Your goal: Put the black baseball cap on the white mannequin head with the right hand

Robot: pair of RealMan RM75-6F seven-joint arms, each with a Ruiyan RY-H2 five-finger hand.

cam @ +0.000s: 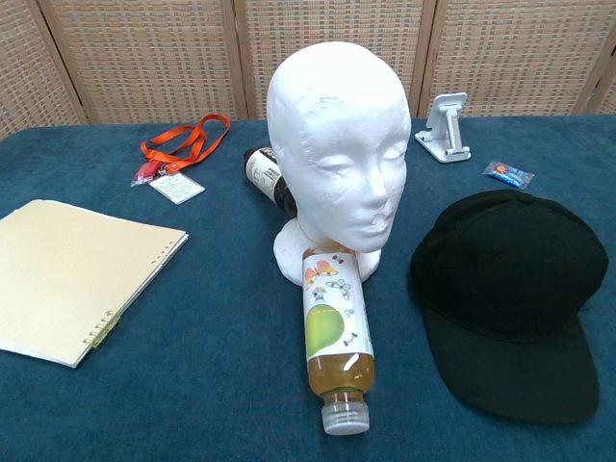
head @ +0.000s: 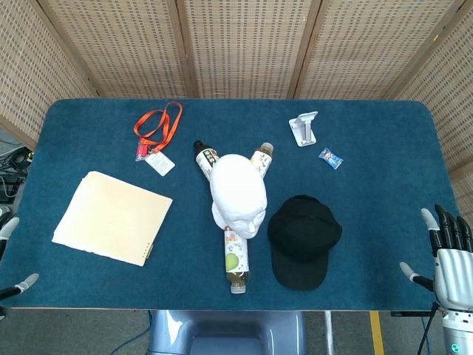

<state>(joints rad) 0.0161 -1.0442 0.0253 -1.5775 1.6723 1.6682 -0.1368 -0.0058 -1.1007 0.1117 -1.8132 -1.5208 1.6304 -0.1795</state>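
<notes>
The white mannequin head [head: 238, 194] [cam: 337, 144] stands upright mid-table, facing the near edge. Just to its right the black baseball cap [head: 303, 238] [cam: 510, 289] lies flat on the cloth, brim toward the near edge. My right hand [head: 449, 255] hovers at the table's near right corner, well to the right of the cap, with its fingers spread and nothing in it. Only two fingertips of my left hand [head: 9, 228] show at the near left edge, apart and empty. Neither hand appears in the chest view.
A juice bottle [head: 236, 259] [cam: 334, 346] lies in front of the mannequin, and two more bottles [head: 205, 159] [head: 261, 157] behind it. Left is a cream notebook [head: 112, 217] and an orange lanyard [head: 157, 129]. A white phone stand [head: 304, 128] and a small packet [head: 330, 157] sit far right.
</notes>
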